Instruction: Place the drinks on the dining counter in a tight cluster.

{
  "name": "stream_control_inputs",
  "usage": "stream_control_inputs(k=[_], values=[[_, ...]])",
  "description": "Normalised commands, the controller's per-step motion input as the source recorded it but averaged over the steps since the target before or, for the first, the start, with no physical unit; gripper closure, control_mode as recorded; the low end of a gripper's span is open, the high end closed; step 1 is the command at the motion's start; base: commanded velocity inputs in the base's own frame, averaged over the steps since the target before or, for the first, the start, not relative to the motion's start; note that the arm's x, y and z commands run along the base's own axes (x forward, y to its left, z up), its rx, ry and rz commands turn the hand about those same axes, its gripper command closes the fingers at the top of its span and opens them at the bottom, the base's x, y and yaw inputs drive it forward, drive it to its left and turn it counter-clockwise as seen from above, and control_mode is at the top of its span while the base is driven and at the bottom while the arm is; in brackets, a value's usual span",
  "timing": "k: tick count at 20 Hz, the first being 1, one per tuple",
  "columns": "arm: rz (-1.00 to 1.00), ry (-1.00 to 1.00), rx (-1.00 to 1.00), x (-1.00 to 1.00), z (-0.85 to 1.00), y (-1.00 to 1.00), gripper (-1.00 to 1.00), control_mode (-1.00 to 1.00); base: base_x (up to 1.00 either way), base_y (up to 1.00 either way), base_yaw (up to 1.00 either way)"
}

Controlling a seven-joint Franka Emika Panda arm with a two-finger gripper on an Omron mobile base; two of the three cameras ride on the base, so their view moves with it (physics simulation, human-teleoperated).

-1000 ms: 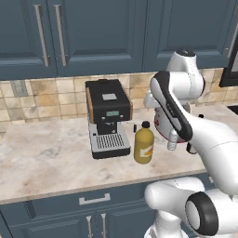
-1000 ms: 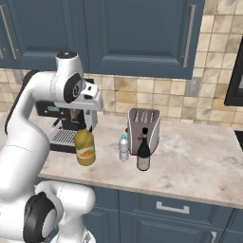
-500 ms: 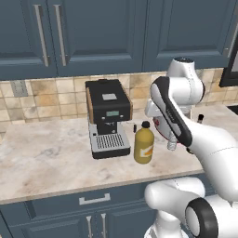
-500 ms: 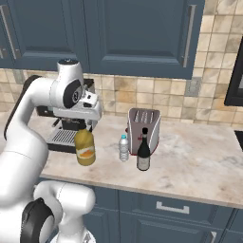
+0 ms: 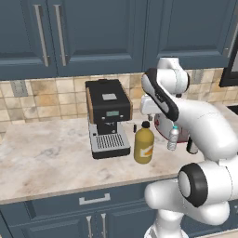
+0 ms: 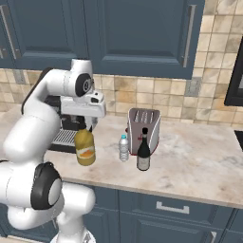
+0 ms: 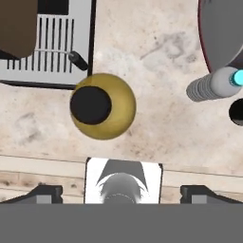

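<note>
The squat amber bottle [image 5: 144, 148] [image 6: 85, 148] with a black cap stands on the beige stone counter [image 5: 51, 158] in front of a tiled wall. My gripper [image 5: 145, 123] [image 6: 85, 127] [image 7: 122, 192] hangs open straight over it, holding nothing. From above, the amber bottle [image 7: 103, 106] lies just ahead of my spread fingertips [image 7: 45, 192]. The small clear blue-capped bottle [image 6: 124, 148] [image 5: 173, 138] [image 7: 213, 84] stands a little to its right. The dark wine bottle [image 6: 143, 154] [image 7: 236, 111] is beside that. The dining counter is out of view.
A black coffee machine [image 5: 108, 116] [image 6: 64, 130] [image 7: 47, 42] stands close to the left of the amber bottle. A silver toaster [image 6: 144, 124] [image 7: 220, 33] sits behind the two other bottles. Dark blue cabinets hang above. Bare counter stretches away on the right [image 6: 199, 161].
My jaws have moved over to the amber bottle, which stands in the same spot. The arm has swung slightly left.
</note>
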Motion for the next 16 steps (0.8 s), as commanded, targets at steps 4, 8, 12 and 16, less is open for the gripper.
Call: stream_control_inputs(k=[4, 8, 12, 16], values=[[0.06, 0.04, 0.0, 0.11, -0.15, 0.08, -1.0, -1.0, 0.0, 0.0, 0.0], [0.09, 0.0, 0.03, 0.0, -0.27, 0.06, -1.0, -1.0, 0.0, 0.0, 0.0], [0.1, -0.03, 0.04, 0.0, -0.27, 0.06, -1.0, -1.0, 0.0, 0.0, 0.0], [0.12, -0.02, 0.01, 0.0, -0.23, 0.1, -1.0, -1.0, 0.0, 0.0, 0.0]])
